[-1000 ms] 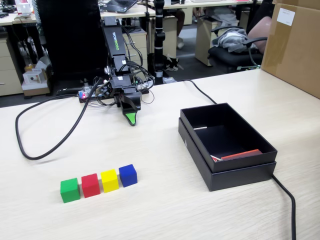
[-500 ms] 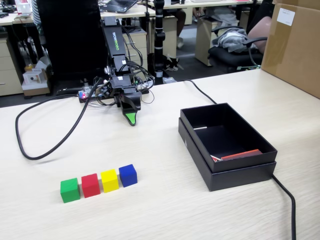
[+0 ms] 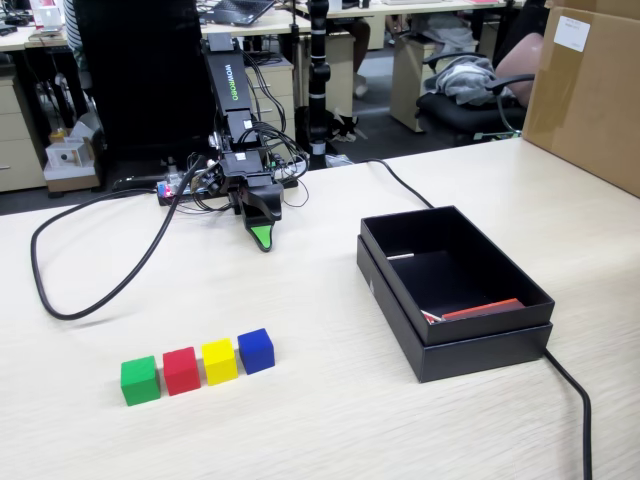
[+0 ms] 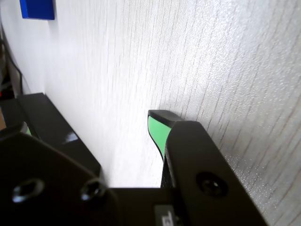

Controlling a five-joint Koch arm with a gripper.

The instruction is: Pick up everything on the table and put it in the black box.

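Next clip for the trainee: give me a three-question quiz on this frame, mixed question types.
1. True or false: a cube already lies in the black box.
2. In the fixed view, which cube ends the row nearest the box? A green cube B red cube C blue cube
3. Fill in: the yellow cube sits between the red and ____ cubes.

Key: 1 false; 2 C; 3 blue.

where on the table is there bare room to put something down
Free: the wide strip between the cube row, green to blue, and the black box; also between the gripper and the cubes. The near edge is bare too. Crowded: around the arm base, where cables tangle.
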